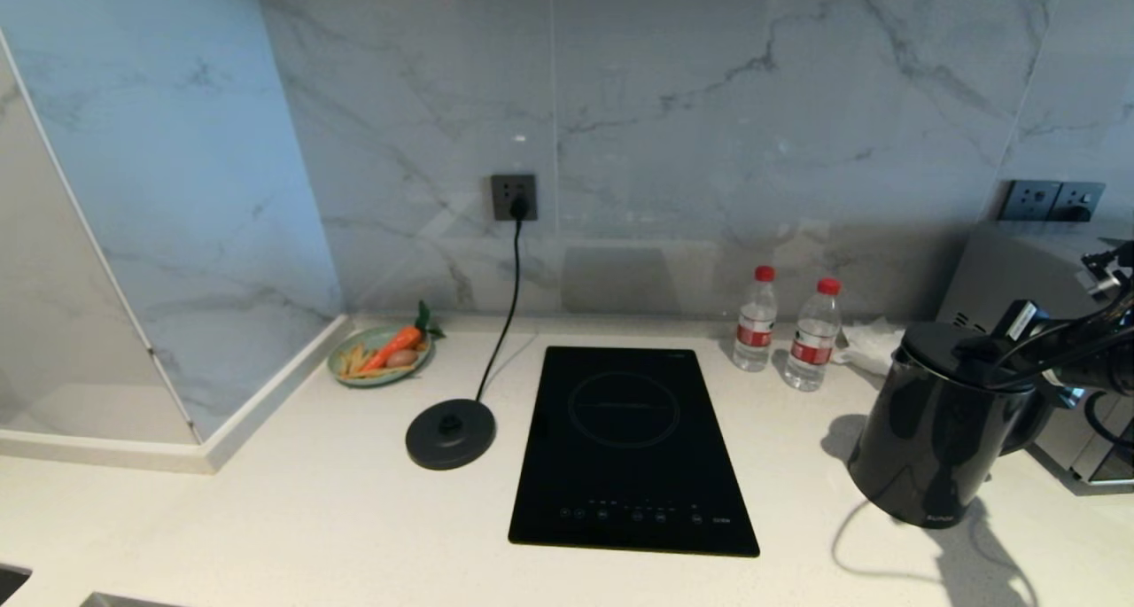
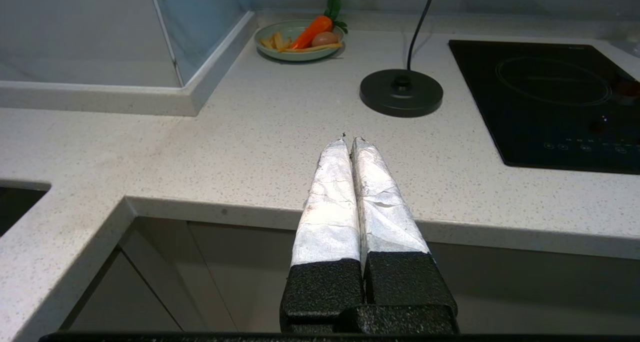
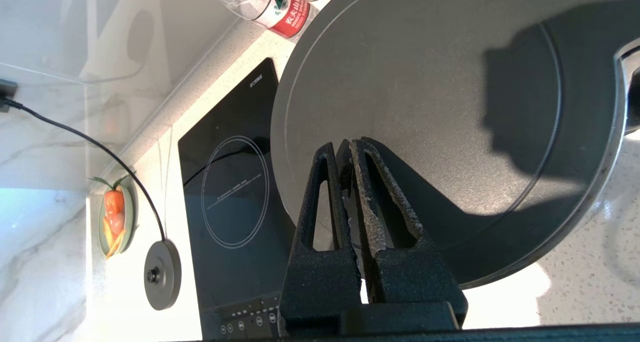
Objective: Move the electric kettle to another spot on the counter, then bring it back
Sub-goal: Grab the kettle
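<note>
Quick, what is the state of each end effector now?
Left end effector: closed, empty, by the counter edge.
Right end effector: closed above the electric kettle lid; grip cannot be told.

One electric kettle (image 1: 941,430), one base disc (image 1: 450,432), one cooktop (image 1: 631,452), two water bottles (image 1: 756,330), one plate (image 1: 381,356).

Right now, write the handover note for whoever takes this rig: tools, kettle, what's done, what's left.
Right tool: fingers together above the electric kettle's lid; whether it grips anything is not visible.
Left tool: shut, empty, parked off the counter's front edge.
Kettle: upright on the counter, right of the cooktop, near the two water bottles. Its base disc sits bare, left of the cooktop.
Done: nothing yet.
Left: grasp the kettle, move it to another spot, then bring it back.
</note>
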